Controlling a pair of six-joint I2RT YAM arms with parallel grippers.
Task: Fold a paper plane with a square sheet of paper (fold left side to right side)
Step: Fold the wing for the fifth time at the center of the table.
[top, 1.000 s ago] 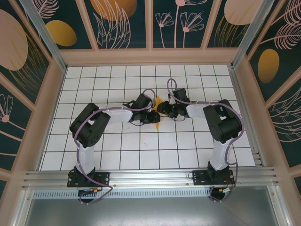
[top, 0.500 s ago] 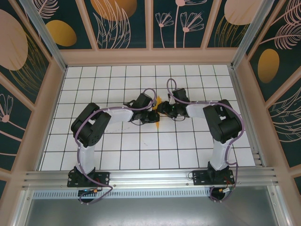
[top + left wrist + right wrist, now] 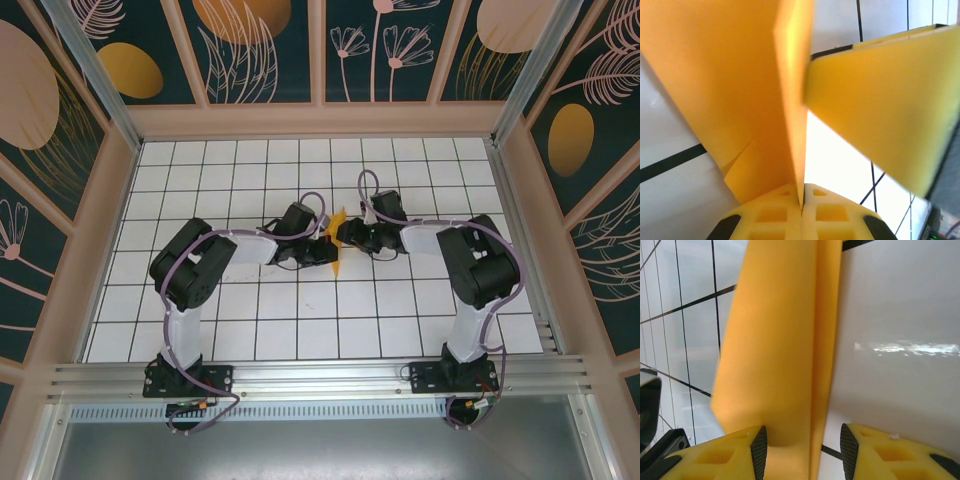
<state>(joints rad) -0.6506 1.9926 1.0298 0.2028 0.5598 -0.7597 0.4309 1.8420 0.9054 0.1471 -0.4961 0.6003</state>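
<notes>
Right now the left gripper (image 3: 322, 250) sits in the middle of the white grid table (image 3: 300, 330). Its 2 yellow fingers (image 3: 770, 220) are pressed together on the paper sheet (image 3: 338, 217). In the left wrist view the orange-yellow sheet stands up from that pinch like a thin wall.

Just to the right of it, the right gripper (image 3: 350, 233) faces it from the other side. Its 2 fingers (image 3: 725, 460) are apart. The folded strip runs between them without being squeezed, and there is a gap next to the right-hand finger.

To do this fold well, I think the left side should hold tight and not slide, so the crease does not move. The right fingers should close only when both edges line up. Then they should press along the fold from one end to the other. Pulling hard could rip the thin paper or make the fold crooked.

From above, the sheet is a narrow strip between the 2 grippers. Its long way runs from the near edge of the table toward the far wall. It may have a pointed end on the far side, but the arms hide too much to be sure.
</notes>
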